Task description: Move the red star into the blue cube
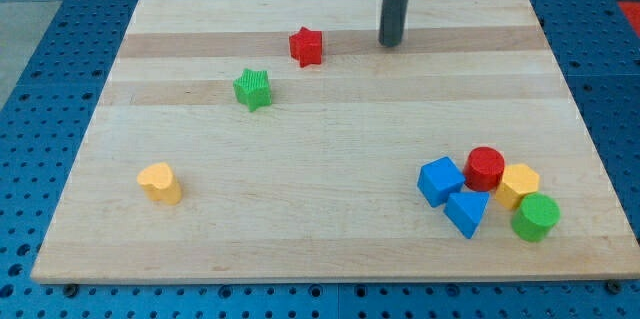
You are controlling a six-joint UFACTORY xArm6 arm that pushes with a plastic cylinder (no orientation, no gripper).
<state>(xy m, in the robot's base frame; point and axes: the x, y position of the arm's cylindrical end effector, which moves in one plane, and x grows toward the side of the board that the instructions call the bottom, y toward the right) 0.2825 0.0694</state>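
Observation:
The red star (306,46) lies near the view's top, left of centre. The blue cube (440,180) sits at the lower right, at the left edge of a cluster of blocks. My tip (390,44) is on the board to the right of the red star, apart from it by a clear gap, and far above the blue cube.
A green star (253,89) lies below-left of the red star. A yellow block (160,182) sits at the lower left. Beside the blue cube are a red cylinder (485,167), a blue triangular block (467,212), a yellow block (518,185) and a green cylinder (536,217).

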